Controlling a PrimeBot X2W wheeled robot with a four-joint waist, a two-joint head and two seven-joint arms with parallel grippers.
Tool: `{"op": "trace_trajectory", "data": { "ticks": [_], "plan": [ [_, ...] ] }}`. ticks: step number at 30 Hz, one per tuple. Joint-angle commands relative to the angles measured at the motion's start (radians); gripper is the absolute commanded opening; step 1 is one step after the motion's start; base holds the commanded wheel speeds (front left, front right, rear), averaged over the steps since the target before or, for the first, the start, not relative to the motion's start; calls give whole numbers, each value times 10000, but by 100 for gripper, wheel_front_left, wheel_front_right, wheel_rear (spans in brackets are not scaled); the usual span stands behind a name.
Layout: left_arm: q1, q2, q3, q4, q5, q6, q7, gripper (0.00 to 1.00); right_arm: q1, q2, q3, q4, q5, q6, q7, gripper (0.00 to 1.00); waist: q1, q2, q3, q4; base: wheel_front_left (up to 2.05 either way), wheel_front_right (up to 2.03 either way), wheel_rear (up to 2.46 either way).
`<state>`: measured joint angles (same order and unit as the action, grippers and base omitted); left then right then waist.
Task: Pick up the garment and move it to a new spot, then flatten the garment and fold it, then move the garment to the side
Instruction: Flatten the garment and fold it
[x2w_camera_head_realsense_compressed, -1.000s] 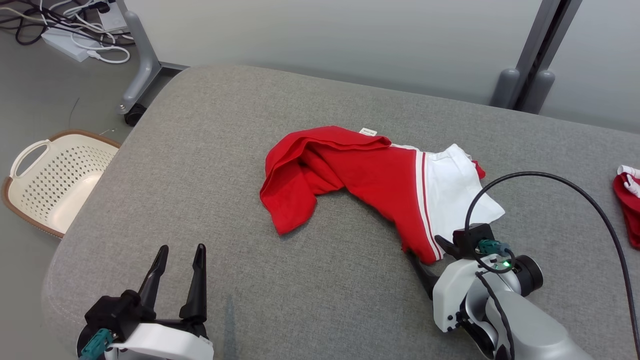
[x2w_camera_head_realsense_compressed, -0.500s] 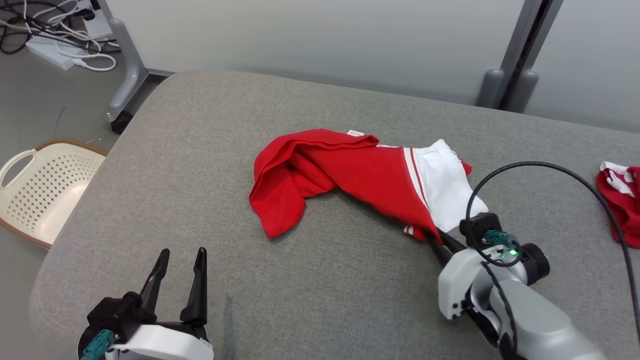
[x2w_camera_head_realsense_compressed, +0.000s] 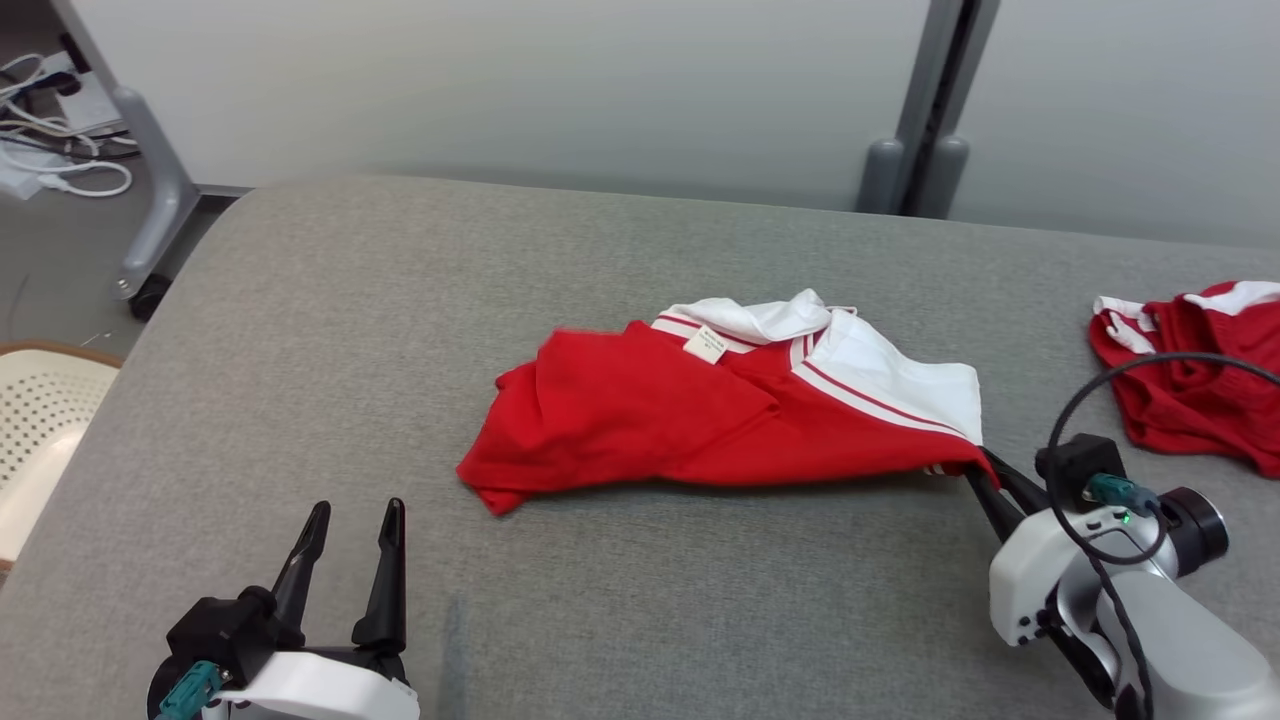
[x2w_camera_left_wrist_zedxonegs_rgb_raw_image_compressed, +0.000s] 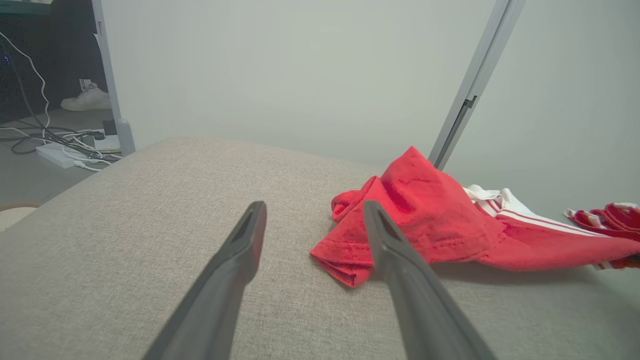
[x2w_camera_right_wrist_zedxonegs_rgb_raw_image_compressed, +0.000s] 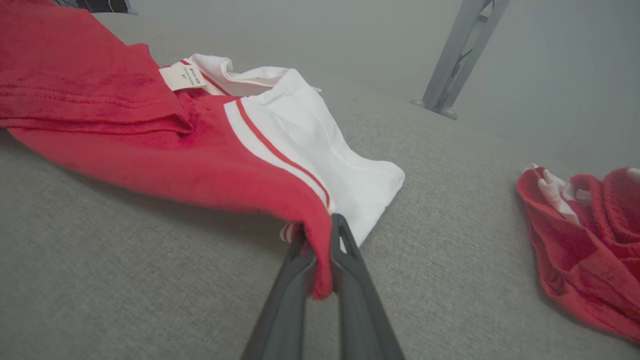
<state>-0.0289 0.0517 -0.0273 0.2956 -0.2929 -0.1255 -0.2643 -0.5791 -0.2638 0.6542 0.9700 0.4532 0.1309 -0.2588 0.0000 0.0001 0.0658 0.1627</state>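
The garment (x2w_camera_head_realsense_compressed: 700, 420) is a red shirt with white, red-striped trim and a small label; it lies crumpled mid-table, and it shows in the left wrist view (x2w_camera_left_wrist_zedxonegs_rgb_raw_image_compressed: 440, 225) and the right wrist view (x2w_camera_right_wrist_zedxonegs_rgb_raw_image_compressed: 165, 150). My right gripper (x2w_camera_head_realsense_compressed: 982, 468) is shut on its lower right red edge, and in the right wrist view the cloth is pinched between the gripper's (x2w_camera_right_wrist_zedxonegs_rgb_raw_image_compressed: 320, 240) two dark fingers, lifted slightly off the surface. My left gripper (x2w_camera_head_realsense_compressed: 350, 520) stands open at the lower left, short of the garment's left corner, with nothing between its fingers (x2w_camera_left_wrist_zedxonegs_rgb_raw_image_compressed: 240, 250).
A second red and white garment (x2w_camera_head_realsense_compressed: 1190, 385) lies at the table's right edge (x2w_camera_right_wrist_zedxonegs_rgb_raw_image_compressed: 585, 240). A cream perforated basket (x2w_camera_head_realsense_compressed: 35, 430) sits on the floor at left. Cables and a wheeled stand leg (x2w_camera_head_realsense_compressed: 150, 220) are at back left; a grey post (x2w_camera_head_realsense_compressed: 920, 130) stands behind the grey padded table (x2w_camera_head_realsense_compressed: 400, 300).
My right gripper went from open beside the garment's edge to shut on it, then dragged it rightward, stretching and turning the cloth. The head camera panned right. The left gripper stayed open and moved slightly rightward.
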Motion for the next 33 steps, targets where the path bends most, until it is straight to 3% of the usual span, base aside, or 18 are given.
{"op": "trace_trajectory", "data": {
  "ticks": [1,6,12,13,14,15,16,24,33],
  "plan": [
    [-111,62,34,-4,25,-47,-20,100,193,-145,-114,-151,-111,0,-61,0,0,-1,18,-195,0,0,0],
    [-166,75,40,18,51,-55,-20,100,778,-555,-938,-606,-488,0,-63,0,0,-1,14,-563,0,0,0],
    [-131,78,41,84,87,-66,-20,100,1549,-584,-1904,-786,-823,0,-64,0,0,-1,-85,-886,0,0,0],
    [-112,74,40,98,97,-67,-18,100,1654,-524,-2034,-785,-875,0,-62,7,0,-1,-108,-937,0,0,0],
    [-96,70,32,113,107,-68,-20,100,1742,-466,-2153,-802,-911,0,-62,33,0,-1,-126,-980,0,0,0],
    [-87,70,18,132,119,-69,-20,100,1814,-416,-2235,-813,-953,0,-64,84,0,-1,-149,-1020,0,0,0],
    [-94,72,10,151,113,-68,-20,100,1887,-365,-2342,-826,-999,0,-64,100,0,-1,-167,-1054,0,0,0],
    [-94,128,32,208,73,-73,-20,100,2194,-229,-3429,-1505,-1442,0,-63,100,0,-1,-330,-1259,0,0,0],
    [-31,199,39,152,34,-66,-20,100,2900,6,-5224,-4010,-2045,0,-63,100,0,-1,-427,-1375,0,0,0]
  ]
}}
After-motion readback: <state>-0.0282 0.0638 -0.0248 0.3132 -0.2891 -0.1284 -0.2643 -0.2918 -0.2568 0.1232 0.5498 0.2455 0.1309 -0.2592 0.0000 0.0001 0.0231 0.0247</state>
